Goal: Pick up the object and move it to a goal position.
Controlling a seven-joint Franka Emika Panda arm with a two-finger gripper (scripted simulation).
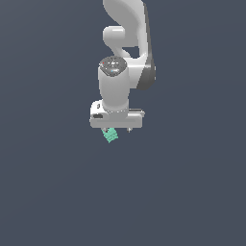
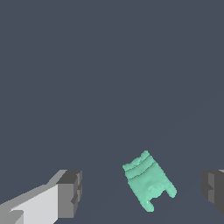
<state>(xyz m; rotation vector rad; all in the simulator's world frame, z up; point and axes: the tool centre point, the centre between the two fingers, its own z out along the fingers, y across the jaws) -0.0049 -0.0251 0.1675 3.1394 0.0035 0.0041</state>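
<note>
The object (image 1: 111, 135) is a small mint-green ribbed block lying on the dark grey floor. In the exterior view it shows just below the white gripper (image 1: 116, 129), which hangs over it pointing down. In the wrist view the object (image 2: 148, 180) lies tilted between the two grey fingertips (image 2: 70, 194), with a clear gap on each side. The gripper (image 2: 142, 190) is open and touches nothing. How high the fingertips stand above the floor is not clear.
The white arm (image 1: 126, 43) rises behind the gripper toward the top of the exterior view. A flat dark grey floor (image 1: 48, 182) fills both views.
</note>
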